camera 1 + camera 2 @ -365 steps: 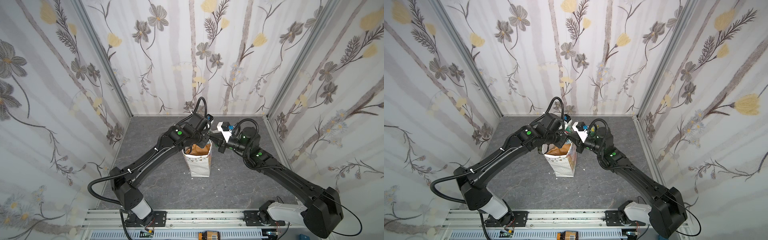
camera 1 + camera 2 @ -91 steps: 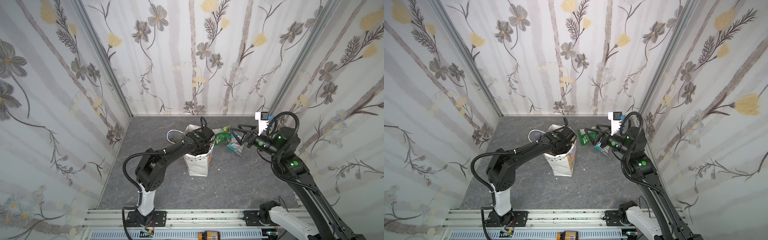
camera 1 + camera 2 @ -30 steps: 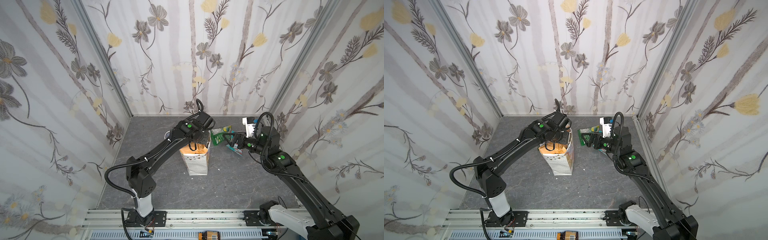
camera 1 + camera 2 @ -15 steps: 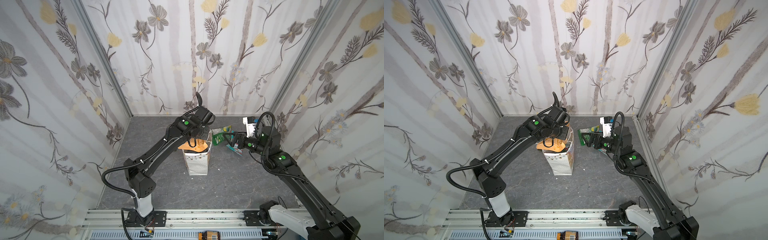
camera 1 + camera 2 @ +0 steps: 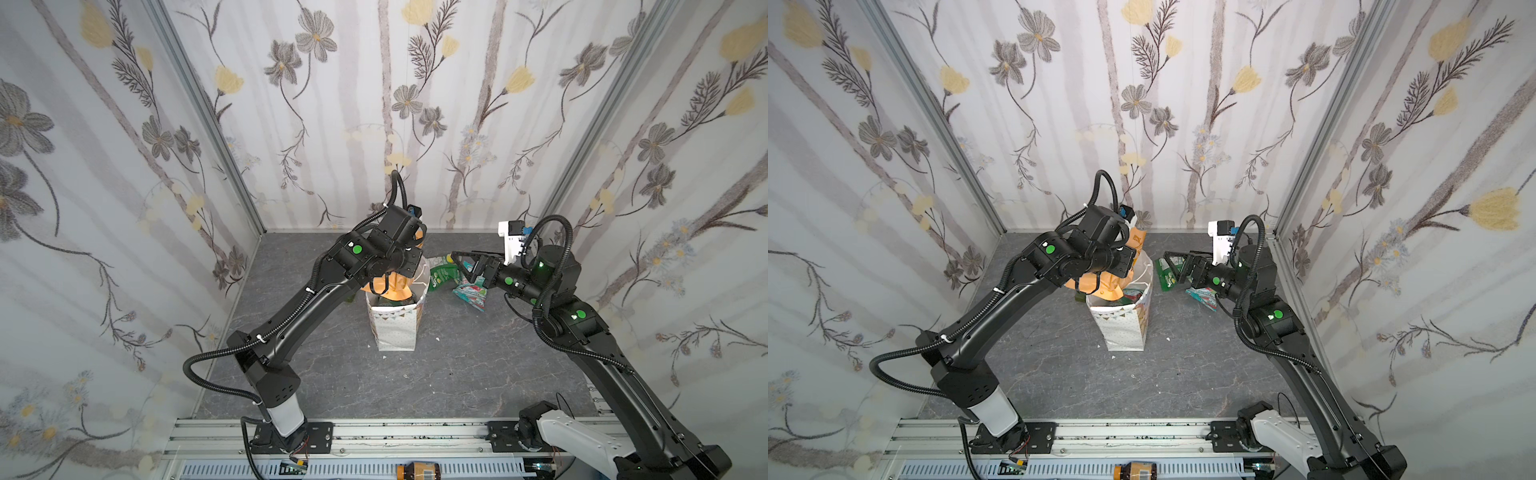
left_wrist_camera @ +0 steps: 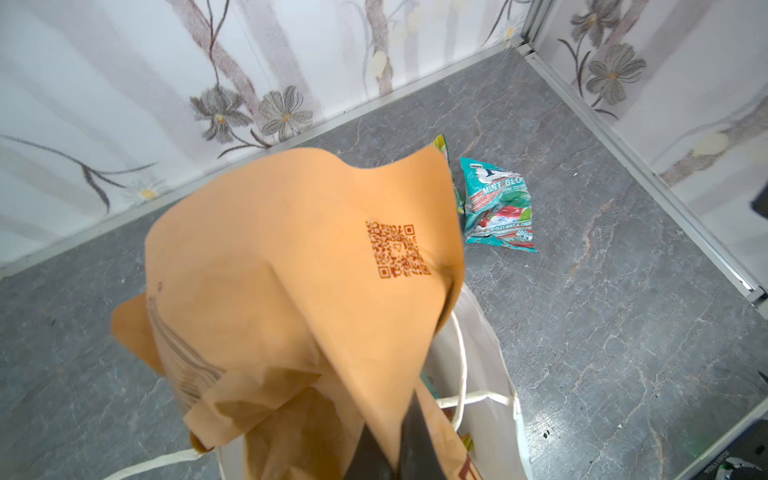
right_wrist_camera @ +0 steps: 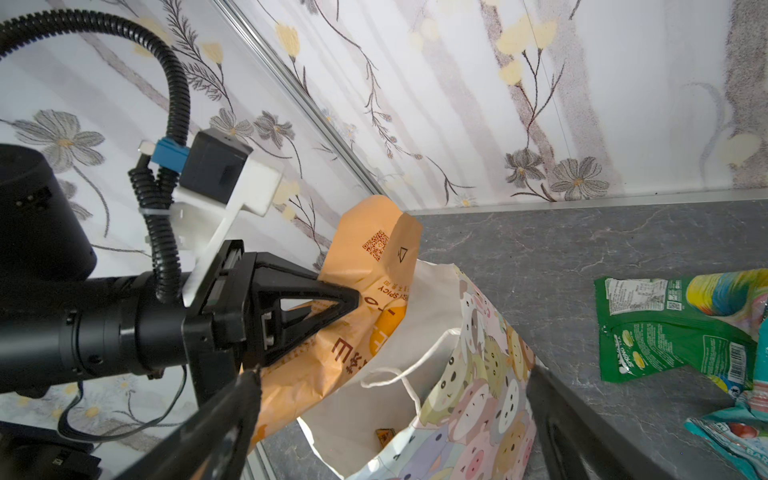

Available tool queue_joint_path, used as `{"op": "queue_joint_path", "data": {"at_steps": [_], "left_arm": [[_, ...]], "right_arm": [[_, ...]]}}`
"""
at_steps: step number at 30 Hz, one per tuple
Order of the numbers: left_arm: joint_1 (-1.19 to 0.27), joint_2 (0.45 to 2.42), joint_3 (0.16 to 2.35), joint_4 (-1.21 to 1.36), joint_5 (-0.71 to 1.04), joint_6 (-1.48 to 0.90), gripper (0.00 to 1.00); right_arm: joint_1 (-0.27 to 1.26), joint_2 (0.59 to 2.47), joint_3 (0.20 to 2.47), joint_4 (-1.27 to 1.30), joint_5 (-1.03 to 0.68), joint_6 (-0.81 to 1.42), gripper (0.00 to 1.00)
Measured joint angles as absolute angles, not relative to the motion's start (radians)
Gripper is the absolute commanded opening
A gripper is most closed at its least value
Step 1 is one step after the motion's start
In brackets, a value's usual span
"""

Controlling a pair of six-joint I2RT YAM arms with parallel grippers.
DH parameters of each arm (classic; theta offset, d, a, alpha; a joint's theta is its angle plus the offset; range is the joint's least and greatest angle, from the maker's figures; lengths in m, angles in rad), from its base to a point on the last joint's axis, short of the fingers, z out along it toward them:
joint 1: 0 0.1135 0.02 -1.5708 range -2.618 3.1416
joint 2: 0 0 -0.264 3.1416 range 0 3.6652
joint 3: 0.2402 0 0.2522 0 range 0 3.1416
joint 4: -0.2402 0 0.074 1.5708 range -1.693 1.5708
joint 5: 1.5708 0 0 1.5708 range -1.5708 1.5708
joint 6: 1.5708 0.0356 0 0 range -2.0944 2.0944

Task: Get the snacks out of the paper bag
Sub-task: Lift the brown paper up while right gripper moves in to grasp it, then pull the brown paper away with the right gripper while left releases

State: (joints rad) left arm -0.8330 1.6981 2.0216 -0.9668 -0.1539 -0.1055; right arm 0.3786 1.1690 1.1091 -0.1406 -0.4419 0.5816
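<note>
Two crinkly packets lie out on the grey marbled table (image 5: 457, 374) near its far right corner, touching each other: a green foil packet (image 7: 673, 332) with a barcode and print too small for us to read, and a teal packet (image 6: 498, 208) on which we read "MINT BLO", the rest lost in a fold. Beside them, near the middle of the table, the tall white paper gift bag (image 5: 392, 328) stands upright, with a band of small triangles on one face, cartoon animals on another and white cord handles. Over its open mouth hangs the large orange paper pouch (image 6: 311, 249), pinched in the left gripper (image 7: 349, 300), whose jaws are pressed together on its creased side. We see a dark QR code near its top, the word "SPICY" upside down and large characters lower down. We cannot tell whether its lower end is clear of the rim. The right gripper (image 5: 461, 268) hovers well above the table, jaws spread wide and holding nothing. Another teal-and-red wrapper (image 5: 1133, 295) shows inside the bag.
</note>
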Motion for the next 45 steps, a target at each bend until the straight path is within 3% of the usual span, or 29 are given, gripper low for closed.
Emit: {"op": "queue_joint_path", "data": {"at_steps": [15, 20, 27, 38, 45], "left_arm": [[-0.995, 1.508, 1.769, -0.638, -0.134, 0.303, 0.0], [-1.032, 1.502, 1.763, -0.606, -0.13, 0.369, 0.0], [-1.082, 1.515, 1.782, -0.603, -0.181, 0.428, 0.0], [-1.106, 1.53, 1.794, -0.567, -0.221, 0.463, 0.0], [-1.12, 1.528, 1.78, -0.561, -0.23, 0.472, 0.33]], "right_arm": [[0.369, 1.197, 1.186, -0.131, -0.525, 0.702, 0.99], [0.369, 1.213, 1.172, -0.112, -0.579, 0.728, 0.94], [0.371, 1.243, 1.138, 0.01, -0.7, 0.807, 0.77], [0.372, 1.246, 1.126, 0.101, -0.738, 0.86, 0.32], [0.372, 1.239, 1.125, 0.12, -0.737, 0.867, 0.18]]}}
